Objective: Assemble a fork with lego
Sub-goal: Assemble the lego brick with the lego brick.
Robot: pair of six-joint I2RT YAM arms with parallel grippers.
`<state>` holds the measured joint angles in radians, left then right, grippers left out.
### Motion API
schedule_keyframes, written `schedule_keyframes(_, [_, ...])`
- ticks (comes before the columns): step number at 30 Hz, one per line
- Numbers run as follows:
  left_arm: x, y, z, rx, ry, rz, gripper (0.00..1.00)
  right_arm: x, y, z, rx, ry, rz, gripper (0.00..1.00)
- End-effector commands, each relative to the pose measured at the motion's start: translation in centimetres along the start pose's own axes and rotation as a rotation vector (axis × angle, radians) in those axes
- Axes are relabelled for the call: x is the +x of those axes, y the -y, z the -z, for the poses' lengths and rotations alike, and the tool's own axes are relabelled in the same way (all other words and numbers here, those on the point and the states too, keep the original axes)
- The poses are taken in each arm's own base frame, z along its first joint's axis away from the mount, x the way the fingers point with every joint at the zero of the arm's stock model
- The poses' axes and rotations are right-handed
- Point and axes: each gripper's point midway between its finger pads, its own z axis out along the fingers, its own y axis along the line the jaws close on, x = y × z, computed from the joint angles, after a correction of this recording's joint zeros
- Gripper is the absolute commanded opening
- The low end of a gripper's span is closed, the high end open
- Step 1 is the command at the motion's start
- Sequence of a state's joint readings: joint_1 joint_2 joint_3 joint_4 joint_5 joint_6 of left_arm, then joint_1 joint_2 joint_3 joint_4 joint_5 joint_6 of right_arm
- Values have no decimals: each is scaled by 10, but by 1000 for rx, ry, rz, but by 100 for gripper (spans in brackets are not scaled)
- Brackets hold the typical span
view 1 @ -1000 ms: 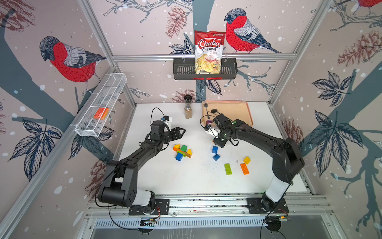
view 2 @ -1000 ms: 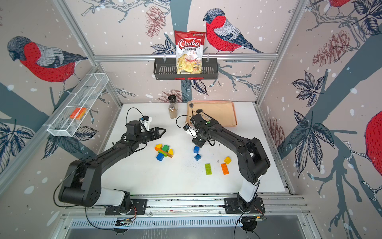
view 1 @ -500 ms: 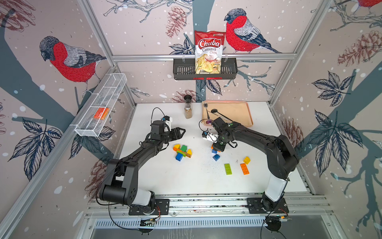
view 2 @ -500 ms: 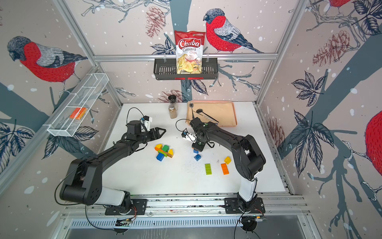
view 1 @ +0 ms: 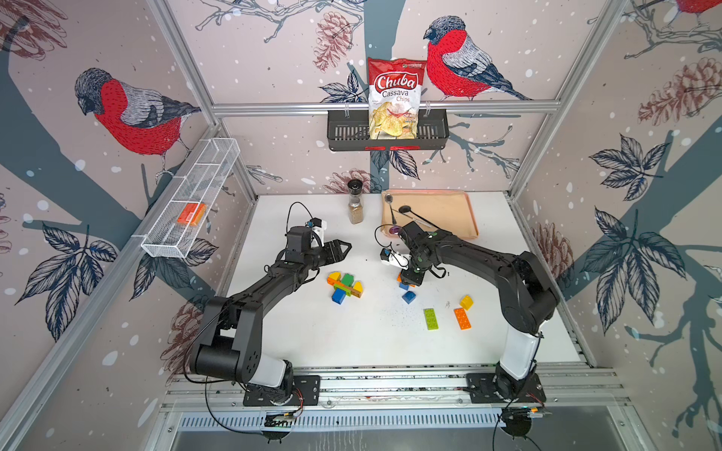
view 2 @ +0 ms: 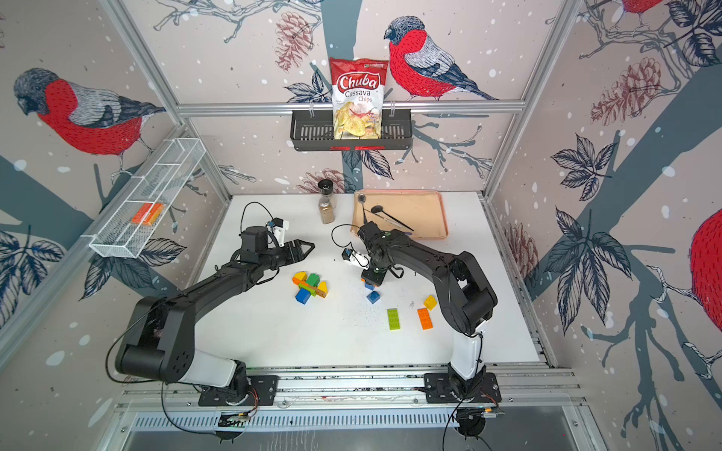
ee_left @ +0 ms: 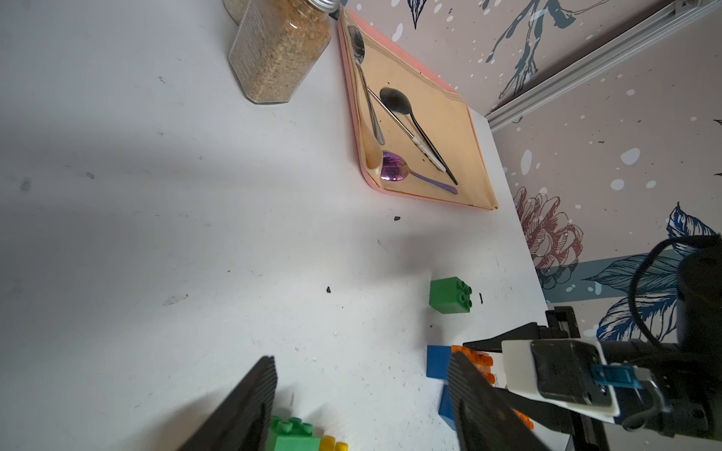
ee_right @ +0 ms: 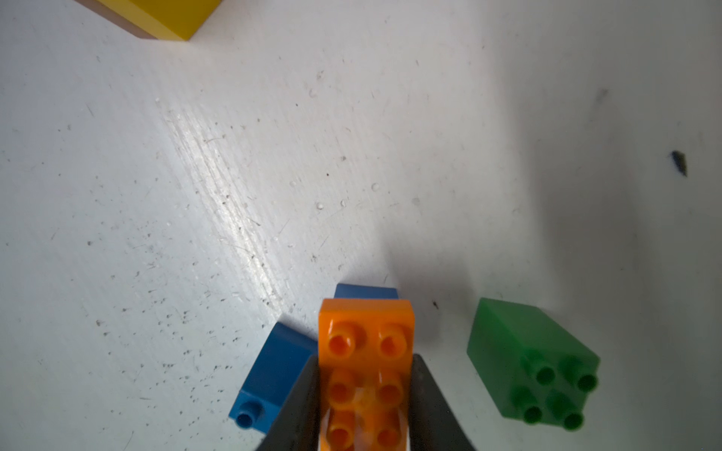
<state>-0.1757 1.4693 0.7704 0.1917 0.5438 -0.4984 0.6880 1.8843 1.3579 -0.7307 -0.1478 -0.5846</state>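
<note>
Orange lego [ee_right: 365, 332] in clenched R gripper [ee_right: 365, 363], L gripper [ee_left: 361, 357] released; scuffed tabletop [ee_right: 273, 175], bird-wallpaper walls [view 1: 117, 117].

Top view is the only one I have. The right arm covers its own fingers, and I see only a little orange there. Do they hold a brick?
Observer: Yes. The right wrist view shows the right arm's fingers shut on a long orange brick, with its studs toward the camera.
Operator: What is next to it?
Observer: A blue brick lies on its side close beside it. I cannot tell whether they touch.
Operator: Is any brick hidden from me?
Observer: Yes, a green brick. It stands upright, a little apart from the others, and the top views do not show it.
</note>
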Motion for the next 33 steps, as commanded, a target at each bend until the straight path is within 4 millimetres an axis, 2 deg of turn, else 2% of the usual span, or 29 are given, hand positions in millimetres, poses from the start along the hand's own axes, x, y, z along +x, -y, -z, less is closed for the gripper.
schedule_keyframes(1, [-2, 2, 0, 5, 0, -12, 69, 13, -11, -10, -59, -53, 13, 24])
schedule_keyframes(5, [-3, 2, 0, 3, -1, -13, 69, 26, -18, -24, -91, -108, 3, 24])
schedule_keyframes(10, [-2, 1, 1, -8, -5, -21, 69, 45, -15, -41, -40, -215, -33, 24])
schedule_keyframes(17, [-2, 0, 0, -11, -9, -26, 69, 51, -21, -42, -46, -235, -72, 26])
schedule_keyframes(19, [-2, 0, 0, -7, -11, -25, 69, 46, -21, -38, -51, -210, -69, 26])
schedule_keyframes(23, [-2, 0, 0, -10, -11, -29, 69, 19, -18, -15, -24, -93, -6, 26])
schedule_keyframes(26, [-2, 0, 1, -14, -11, -27, 69, 7, -17, -2, -8, -54, 40, 26])
schedule_keyframes(31, [-3, 0, 3, -19, -8, -29, 68, 0, -19, 5, -21, -33, 80, 28])
schedule_keyframes(33, [-3, 0, 3, -23, -7, -30, 68, 3, -22, 1, -28, -43, 82, 29])
